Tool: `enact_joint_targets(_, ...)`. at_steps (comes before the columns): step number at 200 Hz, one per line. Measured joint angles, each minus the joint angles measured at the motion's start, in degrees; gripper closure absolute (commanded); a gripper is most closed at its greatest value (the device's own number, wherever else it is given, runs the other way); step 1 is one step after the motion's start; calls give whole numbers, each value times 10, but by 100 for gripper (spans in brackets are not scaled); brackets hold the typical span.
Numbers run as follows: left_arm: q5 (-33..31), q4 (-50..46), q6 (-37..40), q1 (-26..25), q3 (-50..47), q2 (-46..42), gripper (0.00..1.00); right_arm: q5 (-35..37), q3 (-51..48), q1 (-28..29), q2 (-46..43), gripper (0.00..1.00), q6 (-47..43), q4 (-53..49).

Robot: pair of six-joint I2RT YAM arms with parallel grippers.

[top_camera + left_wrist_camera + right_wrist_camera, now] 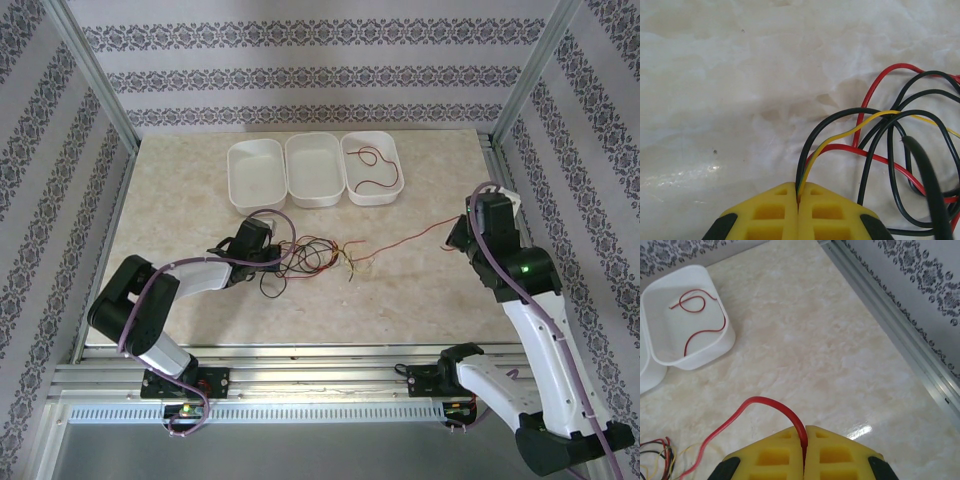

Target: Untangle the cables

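1. The left gripper (272, 254) lies low over the pale marble-patterned table top (420, 300). It sits at the left end of a tangle of thin red, black and yellow cables (312, 258) near the middle of the table.
2. Seen from its own wrist, its yellow plastic fingers (770, 215) are pressed together with no gap. A yellow wire (860, 125) and a black wire (840, 114) run straight into the seam between them, so it has hold of the tangle there. I cannot tell whether a red strand is pinched as well.
3. Just beyond those fingers, black and red loops cross over one another on the table, and a red loop (900, 65) arches furthest out.
4. The right gripper (453, 233) hovers towards the right side of the table, well apart from the tangle.
5. Its yellow fingers (835, 455) are also closed tight, clamped on the end of a single long red wire (765, 401). That wire curves out of the seam and runs back across the table to the tangle.
6. Three white plastic tubs with rounded corners (313, 170) stand side by side at the far edge of the table.
7. The rightmost tub (385, 148) holds one loose red wire (722, 322), curled into a small loop at one end and lying apart from the rest.
8. Grey floral-striped wallpaper (300, 80) covers the walls around the table, and thick purple cables (560, 330) run along both arms.
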Motion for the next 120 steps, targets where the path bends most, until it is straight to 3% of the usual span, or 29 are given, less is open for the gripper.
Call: enact_joint_targets(120, 0, -16, 9, 26, -22, -21, 100, 98, 81, -40, 8, 100, -64, -30)
